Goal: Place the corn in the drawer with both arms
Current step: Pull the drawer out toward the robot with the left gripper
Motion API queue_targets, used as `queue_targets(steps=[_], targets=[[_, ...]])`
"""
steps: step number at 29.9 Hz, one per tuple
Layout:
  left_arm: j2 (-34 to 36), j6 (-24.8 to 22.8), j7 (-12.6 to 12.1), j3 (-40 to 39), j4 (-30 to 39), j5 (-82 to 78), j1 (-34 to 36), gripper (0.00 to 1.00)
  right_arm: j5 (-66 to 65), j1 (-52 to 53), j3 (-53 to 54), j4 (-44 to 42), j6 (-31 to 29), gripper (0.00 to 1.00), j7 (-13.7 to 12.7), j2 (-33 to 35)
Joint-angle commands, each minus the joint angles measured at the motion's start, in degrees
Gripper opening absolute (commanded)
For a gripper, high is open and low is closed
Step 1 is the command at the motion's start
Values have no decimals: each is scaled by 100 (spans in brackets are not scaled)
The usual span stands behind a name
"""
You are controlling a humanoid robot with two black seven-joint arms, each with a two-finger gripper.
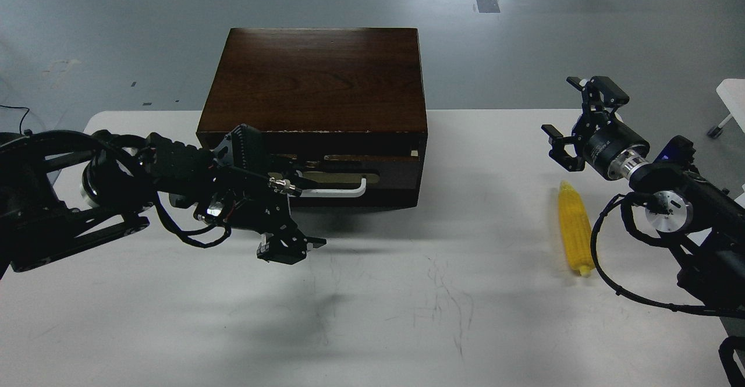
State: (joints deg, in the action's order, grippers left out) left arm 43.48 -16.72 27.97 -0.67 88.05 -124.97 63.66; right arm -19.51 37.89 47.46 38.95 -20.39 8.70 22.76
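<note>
With the drawer [343,180] shut at 12 o'clock and the corn [573,230] lying loose on the worktop [407,305] at 3 o'clock, the left hand [291,250], grip unreadable, may miss the white handle [337,191], while the spread, empty right hand [582,122] could roll the cob away

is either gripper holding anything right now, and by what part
Nothing is held. The right gripper is open in the air, apart from the corn lying on the table. The left gripper hangs below the drawer handle, gripping nothing visible.

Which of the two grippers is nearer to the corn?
The right gripper: it hangs just above the corn, while the left gripper is at the drawer.
</note>
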Motion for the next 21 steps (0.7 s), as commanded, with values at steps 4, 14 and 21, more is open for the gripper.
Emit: queue_targets(steps=[4,14,21], targets=[[152,2,3,-3,257,-3,6,99,0,8,0,-54,-9,100,0,-17],[249,2,3,-3,573,-3,-125,99,0,17,0,-63,-9,100,0,-17],[354,10,3,-3,714,-3,-293,99,0,25,0,-63,-9,100,0,-17]])
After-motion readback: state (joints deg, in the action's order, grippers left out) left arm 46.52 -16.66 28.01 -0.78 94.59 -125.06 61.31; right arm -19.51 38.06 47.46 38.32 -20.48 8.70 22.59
